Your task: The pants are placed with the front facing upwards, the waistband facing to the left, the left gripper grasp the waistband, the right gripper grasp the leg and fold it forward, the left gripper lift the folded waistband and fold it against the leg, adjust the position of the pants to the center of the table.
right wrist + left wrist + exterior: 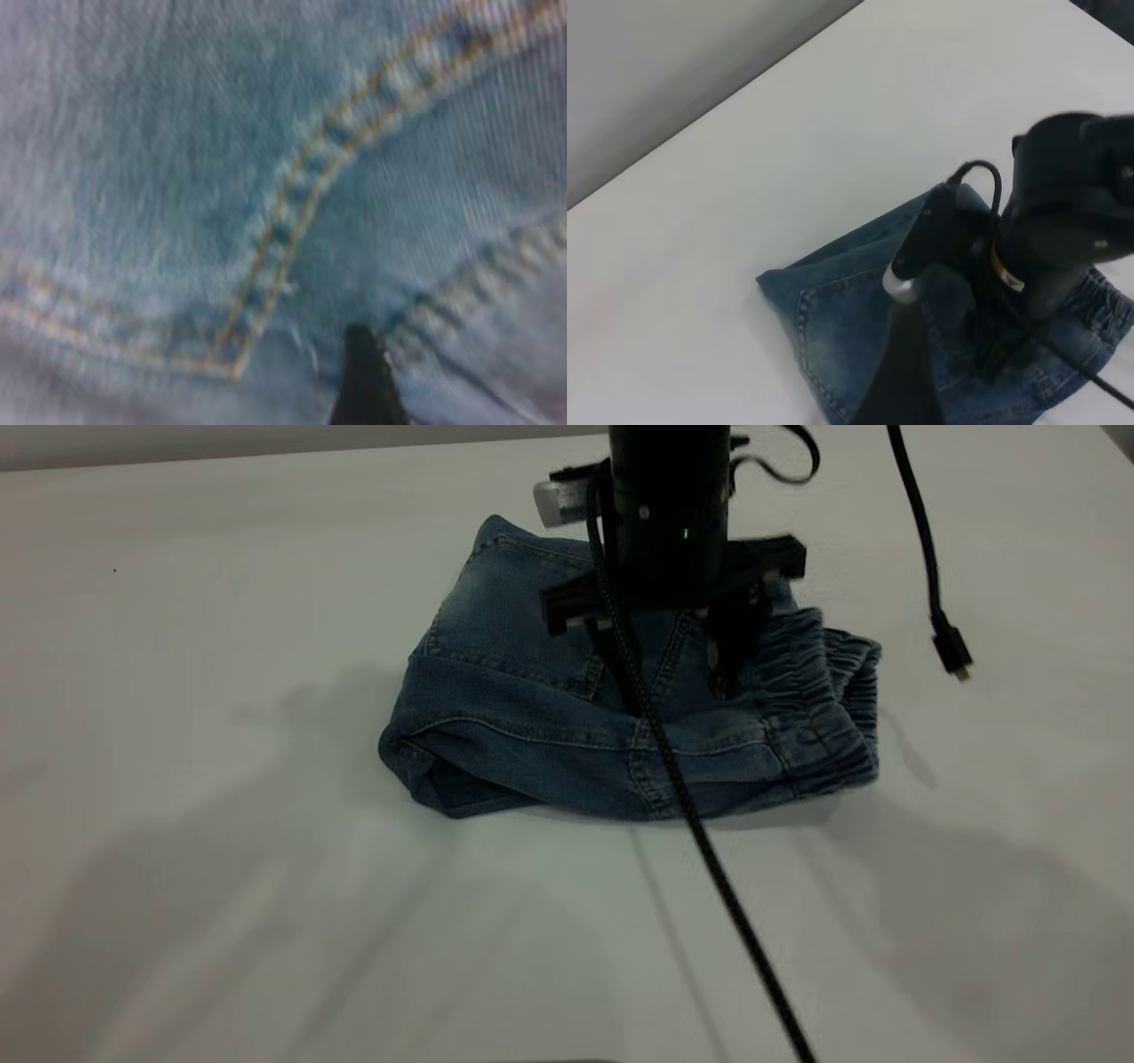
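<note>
On the white table (177, 868) the folded pants (549, 717) sit roughly mid-table, waistband (833, 700) to the right. The right claw (660, 651) points straight down, pressed into the denim; it's partly open.

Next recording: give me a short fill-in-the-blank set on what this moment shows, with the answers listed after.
1. The pants lie folded into a bundle on the white ____.
2. The gathered waistband sits at the bundle's ____ end in the exterior view.
3. The right gripper is pressed down onto the ____.
4. A black ____ trails from that arm across the denim toward the camera.

Missing words: table; right; pants; cable
</note>
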You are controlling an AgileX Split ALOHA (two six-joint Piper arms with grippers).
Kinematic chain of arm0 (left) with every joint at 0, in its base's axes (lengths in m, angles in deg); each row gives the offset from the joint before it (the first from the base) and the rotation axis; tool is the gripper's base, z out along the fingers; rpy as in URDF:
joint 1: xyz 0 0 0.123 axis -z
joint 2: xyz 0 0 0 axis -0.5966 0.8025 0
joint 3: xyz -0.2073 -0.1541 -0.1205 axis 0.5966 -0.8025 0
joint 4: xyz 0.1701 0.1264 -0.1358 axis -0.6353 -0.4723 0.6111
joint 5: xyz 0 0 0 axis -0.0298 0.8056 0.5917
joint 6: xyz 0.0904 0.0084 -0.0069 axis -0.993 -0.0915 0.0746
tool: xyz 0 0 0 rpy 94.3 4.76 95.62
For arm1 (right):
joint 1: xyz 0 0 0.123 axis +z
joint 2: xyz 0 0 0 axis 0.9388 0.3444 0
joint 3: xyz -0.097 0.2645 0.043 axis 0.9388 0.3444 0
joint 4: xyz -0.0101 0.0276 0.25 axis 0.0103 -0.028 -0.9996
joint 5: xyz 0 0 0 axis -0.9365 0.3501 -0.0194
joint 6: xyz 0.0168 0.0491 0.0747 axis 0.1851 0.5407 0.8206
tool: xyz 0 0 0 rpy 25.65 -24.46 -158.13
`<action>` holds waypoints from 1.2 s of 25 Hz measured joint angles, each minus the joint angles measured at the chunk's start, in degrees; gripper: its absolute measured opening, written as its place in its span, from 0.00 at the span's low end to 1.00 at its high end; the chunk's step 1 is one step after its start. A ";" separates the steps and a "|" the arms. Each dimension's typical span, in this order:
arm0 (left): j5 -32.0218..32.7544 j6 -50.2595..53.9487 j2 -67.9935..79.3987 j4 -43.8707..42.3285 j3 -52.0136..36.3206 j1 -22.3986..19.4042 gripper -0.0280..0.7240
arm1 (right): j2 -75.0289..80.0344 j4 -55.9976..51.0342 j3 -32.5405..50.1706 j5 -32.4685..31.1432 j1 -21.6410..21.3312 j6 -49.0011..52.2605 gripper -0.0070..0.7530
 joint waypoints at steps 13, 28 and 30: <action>10.40 3.98 -8.78 -11.22 0.00 0.00 0.81 | -26.45 -2.93 -4.01 -2.82 0.00 -11.56 0.55; 25.36 18.14 -24.15 -21.37 -5.21 0.00 0.77 | -88.78 -3.68 39.86 -2.41 0.05 -16.09 0.55; 25.36 20.02 -26.61 -21.32 -9.16 0.00 0.77 | -98.07 0.92 46.57 -1.71 0.05 -10.64 0.55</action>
